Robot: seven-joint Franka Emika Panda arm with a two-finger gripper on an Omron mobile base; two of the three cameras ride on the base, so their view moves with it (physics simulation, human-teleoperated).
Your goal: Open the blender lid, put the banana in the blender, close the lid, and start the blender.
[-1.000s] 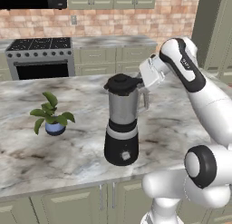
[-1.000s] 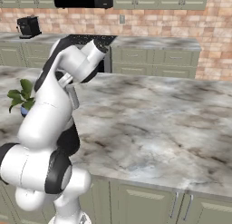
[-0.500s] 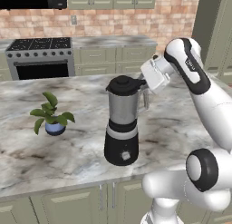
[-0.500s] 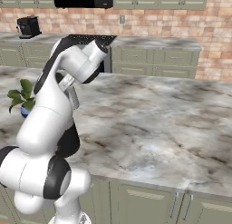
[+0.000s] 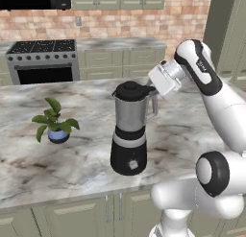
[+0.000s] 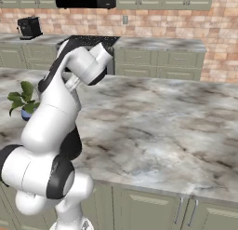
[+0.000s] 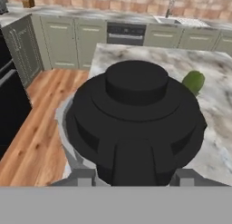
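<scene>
I had the hand [image 5: 154, 88] parked at lid height, just beside the blender lid [image 5: 131, 90] on the side facing the arm, because I was putting that lid back on to close the blender. I couldn't tell whether the fingers were open or closed: in the left base view the white wrist block covered them, and in the hand view the tips sat under the grey band.

In the hand view the blender lid [image 7: 136, 119] was dead centre and very close, knob facing the camera, side tab pointing down toward the fingers. My read: the place to grip was the tab, not the knob. Whether the fingers had hold of the tab I couldn't tell, so I'd leave open whether it was grasped.

The lid was at the top of the jar but not seated, so the blender wasn't closed yet. The blender stood upright on the tabletop [image 5: 86, 154], near its front edge, white knob facing the base cameras, jar handle turned toward the arm.

Arm pose: upper link rising from the base to the right of the blender, elbow high above lid level, forearm angled down and in toward the lid, wrist tilted.

Potted plant [image 5: 54, 121] stood well to the left of the blender, clear of the arm. I couldn't make out the banana in these views; a small green shape [image 7: 194, 81] past the lid was likely a leaf.
</scene>
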